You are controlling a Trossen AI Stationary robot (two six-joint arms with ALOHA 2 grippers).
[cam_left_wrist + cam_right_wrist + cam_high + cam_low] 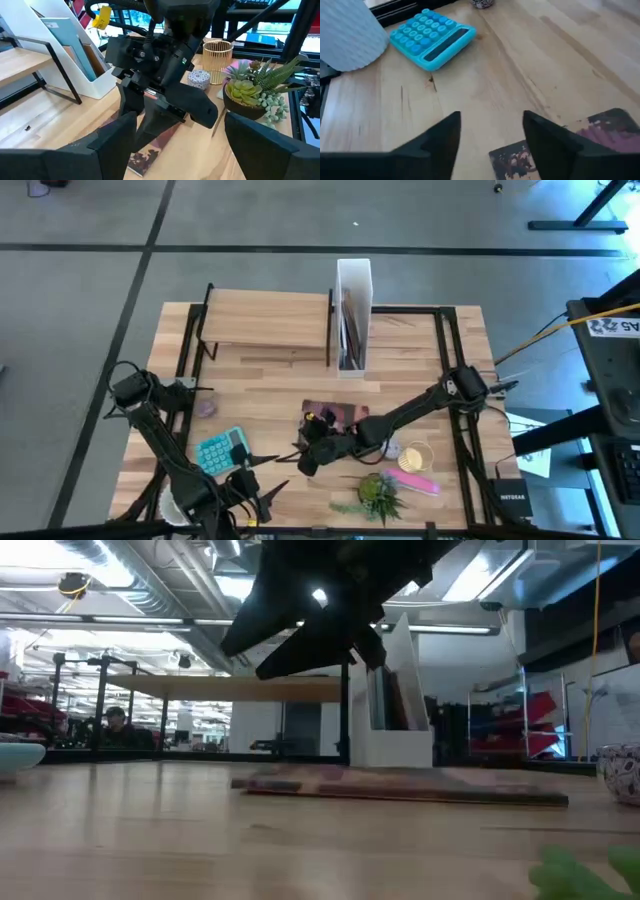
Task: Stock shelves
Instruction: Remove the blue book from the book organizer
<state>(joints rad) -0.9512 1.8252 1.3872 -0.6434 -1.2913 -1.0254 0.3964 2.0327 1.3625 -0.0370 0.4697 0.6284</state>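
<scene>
**Ana:** Progress looks slim. The shelves stand at the table's far side, left of the white file box, and the board's top is bare, so I'd judge nothing is stocked yet.

**Ben:** And the goods?

**Ana:** All on the tabletop: a flat dark book mid-table, a turquoise calculator near the front left, a potted succulent at the front, a wire cup and a small patterned pot beside it.

**Ben:** Containers?

**Ana:** The file box holds a few upright folders. The wire cup looks empty, though I can't be sure.

**Ben:** Grippers?

**Ana:** The right gripper hovers over the book's left edge, fingers parted moderately, holding nothing. The left gripper waits near the front edge, spread wide and empty.
</scene>
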